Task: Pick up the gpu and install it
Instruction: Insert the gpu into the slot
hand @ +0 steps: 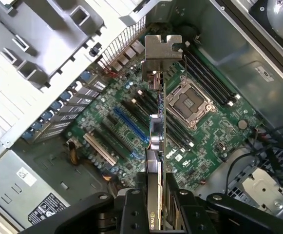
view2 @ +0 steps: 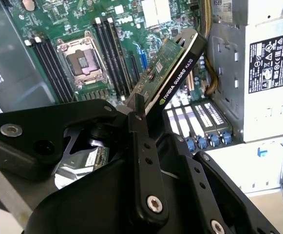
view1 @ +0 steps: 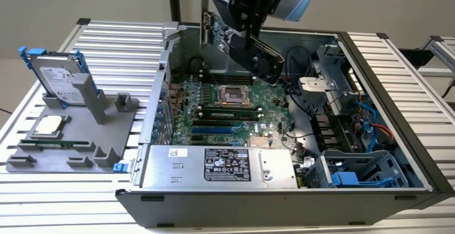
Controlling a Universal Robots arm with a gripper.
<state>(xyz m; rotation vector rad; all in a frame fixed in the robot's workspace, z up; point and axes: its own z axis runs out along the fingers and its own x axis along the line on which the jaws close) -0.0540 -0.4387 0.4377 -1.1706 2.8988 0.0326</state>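
The gripper (view1: 251,34) is closed on the gpu (view1: 267,63), its fingers (view2: 141,146) clamped against the card's two faces near mid-length. The card sits tilted in the gripper, silver end bracket (hand: 163,48) at one end. It is above the motherboard (hand: 107,126) in the open computer case (view1: 284,210), not seated.

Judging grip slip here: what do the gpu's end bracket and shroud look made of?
On the gpu clamped in the hand, the end bracket looks like bare stamped metal: silver, dull sheen, folded tab. The shroud looks like smooth black plastic with white printed lettering, though painted metal can't be ruled out.
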